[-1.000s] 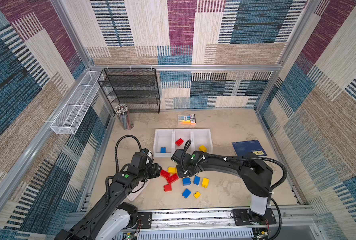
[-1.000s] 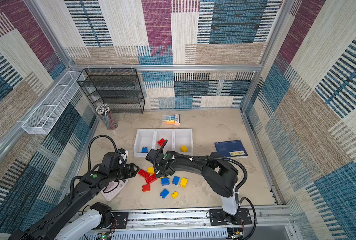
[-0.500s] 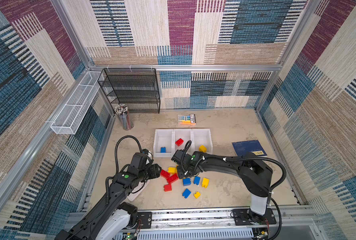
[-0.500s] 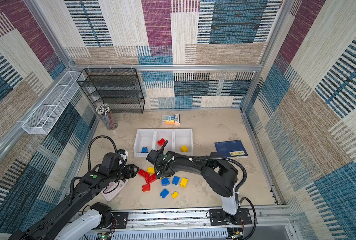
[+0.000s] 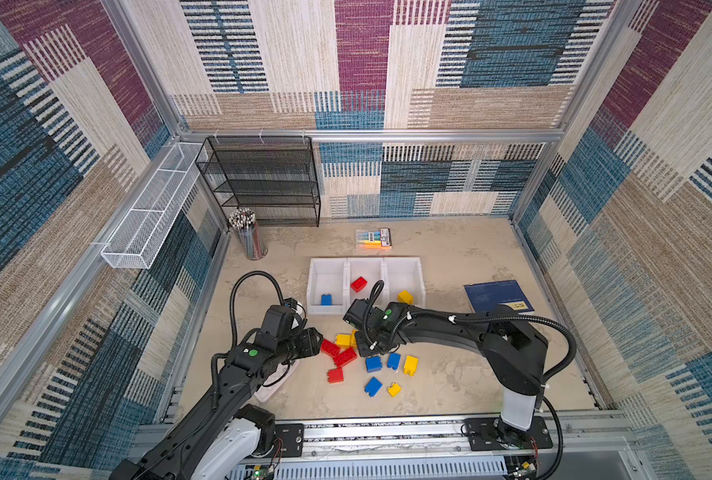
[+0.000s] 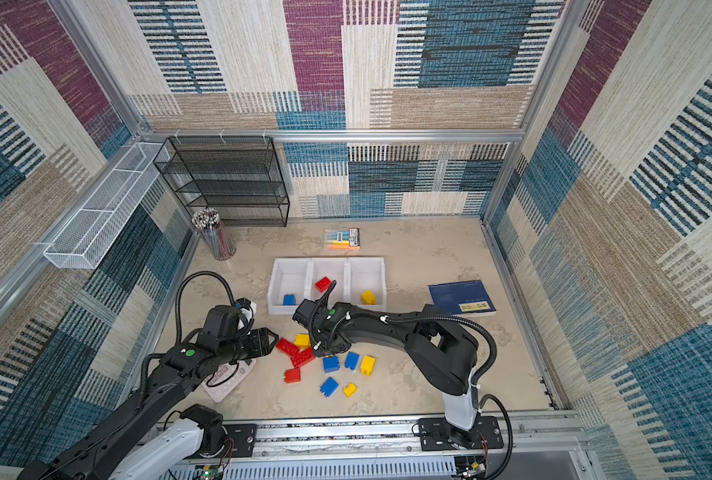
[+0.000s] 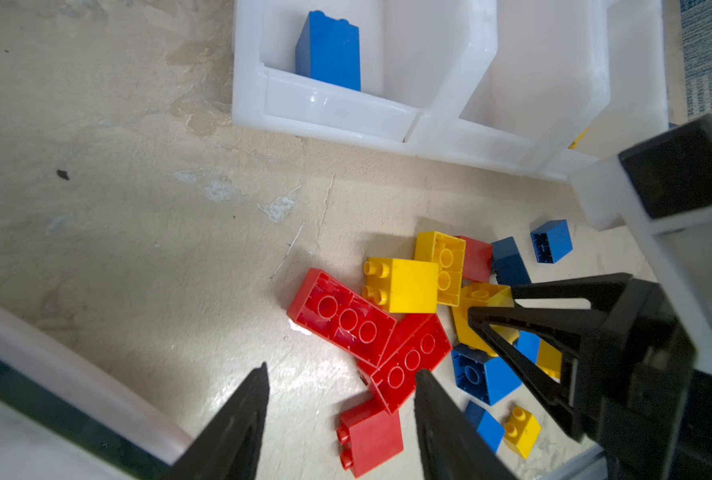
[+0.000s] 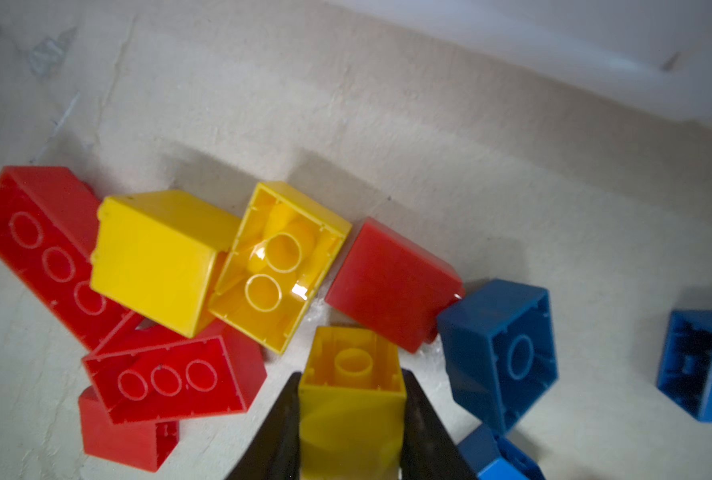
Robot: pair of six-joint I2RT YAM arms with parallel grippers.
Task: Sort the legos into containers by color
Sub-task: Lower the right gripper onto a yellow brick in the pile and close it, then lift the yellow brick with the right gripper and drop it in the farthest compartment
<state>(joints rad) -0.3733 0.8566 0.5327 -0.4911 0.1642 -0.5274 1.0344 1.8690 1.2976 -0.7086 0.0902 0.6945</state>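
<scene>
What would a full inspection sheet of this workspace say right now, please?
Surface: beige mottled tabletop, scuffed.
Job's things: three joined white bins hold, left to right, one blue brick, one red brick and one yellow brick; loose bricks heaped in front.
Clutter: highlighter pack, blue book, pencil cup, calculator, black rack, white mesh tray.
Grippers: left gripper open, empty, over the heap; right gripper shut on loose yellow brick.
Cables: black hose loops above each arm.
Surroundings: patterned fabric walls, aluminium frame.
</scene>
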